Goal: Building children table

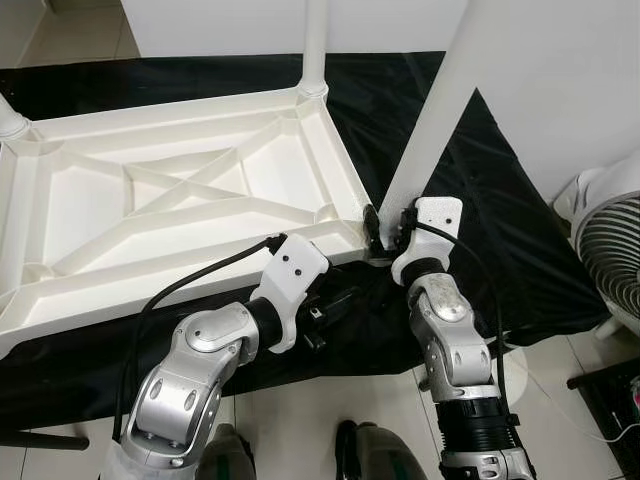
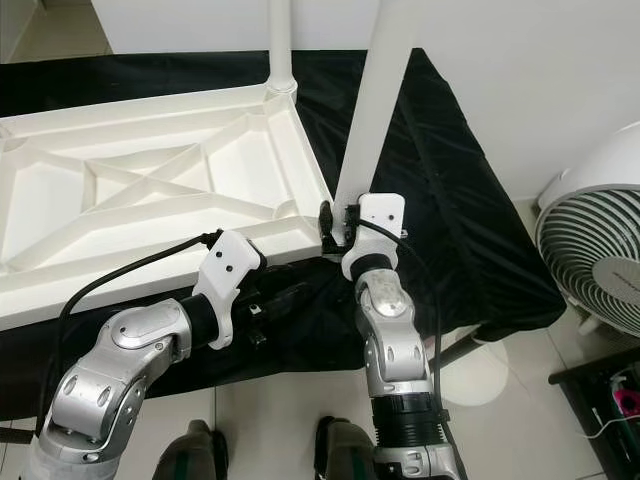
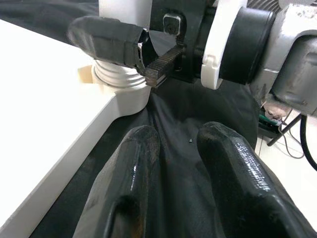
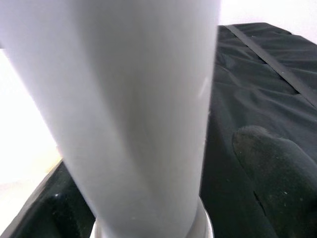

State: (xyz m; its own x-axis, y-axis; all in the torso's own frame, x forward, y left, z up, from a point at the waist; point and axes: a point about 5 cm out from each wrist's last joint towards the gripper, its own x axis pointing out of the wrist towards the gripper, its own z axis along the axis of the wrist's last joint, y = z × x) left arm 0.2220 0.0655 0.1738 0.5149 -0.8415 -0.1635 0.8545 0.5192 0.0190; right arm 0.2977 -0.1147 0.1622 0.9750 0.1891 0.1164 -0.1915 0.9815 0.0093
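you have the white tabletop (image 1: 190, 190) lying upside down on the black cloth (image 1: 480, 230), ribs up, with one leg (image 1: 315, 45) already standing at its far right corner and another just visible at the far left. the leg you are working on (image 1: 430, 130) rises from the near right corner socket and stands upright, so its long axis is square to the top.

your right gripper (image 1: 388, 232) is the one on it: the black fingers sit either side of the leg's base, right at the threaded collar (image 3: 116, 77), and look open around the leg. the right wrist view has the leg running straight along the fingers with one fingertip (image 4: 277, 163) beside it.

your left gripper (image 1: 325, 310) waits lower, just beside the tabletop's near edge and short of that corner, fingers slightly parted and empty.

the coming move likely needs the leg screwed further into the socket; the right arm is the nearer one.
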